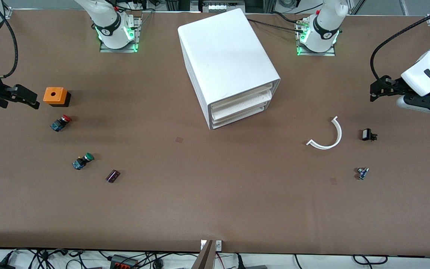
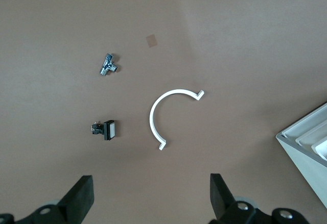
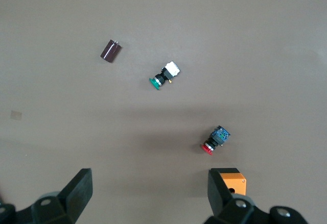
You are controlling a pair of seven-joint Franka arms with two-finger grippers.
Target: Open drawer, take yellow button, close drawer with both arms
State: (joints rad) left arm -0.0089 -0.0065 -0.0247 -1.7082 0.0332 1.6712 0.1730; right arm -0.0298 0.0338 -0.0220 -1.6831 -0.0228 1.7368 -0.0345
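The white cabinet (image 1: pixel 228 56) stands mid-table, and its corner shows in the left wrist view (image 2: pixel 305 143). Its uppermost drawer (image 1: pixel 243 96) sits shut, flush with the two below it. The orange-yellow button is hidden. My left gripper (image 1: pixel 376 89) hangs open and empty over the left arm's end of the table; its fingers (image 2: pixel 79 196) stand wide apart with bare table between them. My right gripper (image 1: pixel 21 99) hangs open and empty over the right arm's end, beside an orange box (image 1: pixel 55 95); its fingers (image 3: pixel 77 188) are wide apart.
Toward the right arm's end lie a red-capped button (image 1: pixel 61 122), a green-capped button (image 1: pixel 83 161) and a dark cylinder (image 1: pixel 112 176). Toward the left arm's end lie a white curved strip (image 1: pixel 329 136), a small black switch (image 1: pixel 367 135) and a small metal part (image 1: pixel 362 173).
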